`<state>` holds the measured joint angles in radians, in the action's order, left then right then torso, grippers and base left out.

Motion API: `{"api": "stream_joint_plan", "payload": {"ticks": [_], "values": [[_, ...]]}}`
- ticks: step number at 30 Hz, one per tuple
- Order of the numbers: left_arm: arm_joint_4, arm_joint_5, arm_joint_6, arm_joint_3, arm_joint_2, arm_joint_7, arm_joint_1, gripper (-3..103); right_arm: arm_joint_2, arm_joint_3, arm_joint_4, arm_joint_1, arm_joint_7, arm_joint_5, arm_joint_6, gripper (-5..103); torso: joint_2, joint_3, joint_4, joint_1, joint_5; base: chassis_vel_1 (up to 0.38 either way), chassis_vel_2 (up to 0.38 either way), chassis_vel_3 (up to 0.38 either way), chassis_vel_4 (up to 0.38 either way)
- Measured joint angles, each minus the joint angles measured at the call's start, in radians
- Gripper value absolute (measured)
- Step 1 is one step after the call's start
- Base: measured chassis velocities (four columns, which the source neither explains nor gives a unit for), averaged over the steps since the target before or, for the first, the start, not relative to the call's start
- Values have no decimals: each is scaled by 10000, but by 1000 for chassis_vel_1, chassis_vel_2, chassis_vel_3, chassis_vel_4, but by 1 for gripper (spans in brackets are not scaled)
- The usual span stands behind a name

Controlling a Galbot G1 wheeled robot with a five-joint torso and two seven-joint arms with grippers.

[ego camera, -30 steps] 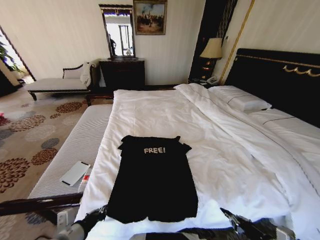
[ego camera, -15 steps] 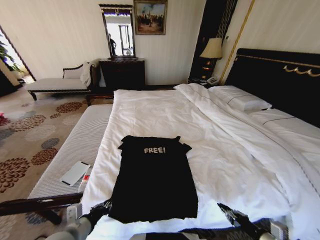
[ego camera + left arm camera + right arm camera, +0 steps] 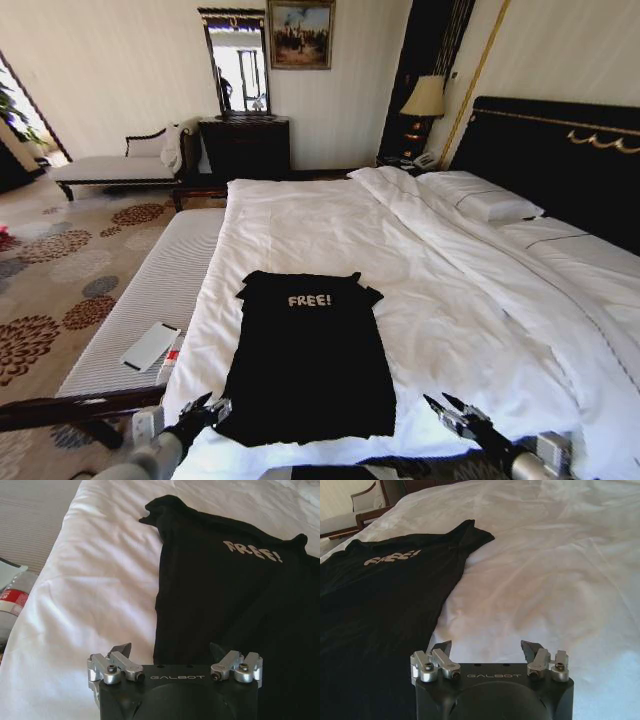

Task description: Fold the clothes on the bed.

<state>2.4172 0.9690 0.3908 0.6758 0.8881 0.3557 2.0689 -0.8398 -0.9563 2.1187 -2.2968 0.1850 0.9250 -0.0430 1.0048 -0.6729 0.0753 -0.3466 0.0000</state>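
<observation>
Black T-shirt flat on bed, left gripper and right gripper jaws spread

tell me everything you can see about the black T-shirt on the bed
The T-shirt is black, soft-looking fabric with short sleeves and a small white "FREE!" print on the chest. It lies spread flat, front up, on the white duvet near the foot of the bed, collar toward the far side of the bed, sleeves tucked in and slightly bunched. Its hem is nearest the robot. The open left hand is at its lower left corner; the open right hand is beside it over the duvet.
</observation>
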Motion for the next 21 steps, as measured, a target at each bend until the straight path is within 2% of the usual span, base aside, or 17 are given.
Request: {"api": "stream_joint_plan", "payload": {"ticks": [1,3,10,14,16,18,19,20,21], "values": [[63,-188,-52,20,19,-19,-23,95,-15,-66,21,23,22,-200,139,85,0,0,0,0,0,0,0,0,0],[141,-352,-97,68,43,-39,-68,100,-43,-140,71,71,51,-438,324,95,0,0,1,0,1,0,0,0,0],[85,-763,-316,97,168,-48,-629,100,-99,-160,113,573,-78,-1050,678,100,0,0,0,0,0,0,0,0,0],[-79,-840,-430,-23,373,63,-1246,100,-63,17,-59,1248,-227,-2195,1060,100,0,0,2,-1,0,0,0,0,0],[-138,-858,-473,-53,445,78,-1356,100,-44,88,-133,1464,-302,-2447,1121,100,0,0,1,-1,0,0,0,0,0],[-279,-1025,-619,-111,571,82,-1492,100,2,208,-292,1820,-405,-2842,1191,100,0,0,0,-2,1,0,0,0,0],[-531,-1458,-1005,-196,710,29,-1639,100,46,351,-483,2213,-533,-3234,1277,100,0,0,0,-2,1,0,0,0,0],[-531,-1458,-1005,-196,710,29,-1639,100,46,351,-483,2213,-533,-3234,1277,100,0,0,0,-2,1,0,0,0,0],[-706,-1733,-1241,-232,786,-34,-1734,100,59,444,-646,2561,-657,-3501,1339,100,0,0,0,-2,1,0,0,0,0]]}}
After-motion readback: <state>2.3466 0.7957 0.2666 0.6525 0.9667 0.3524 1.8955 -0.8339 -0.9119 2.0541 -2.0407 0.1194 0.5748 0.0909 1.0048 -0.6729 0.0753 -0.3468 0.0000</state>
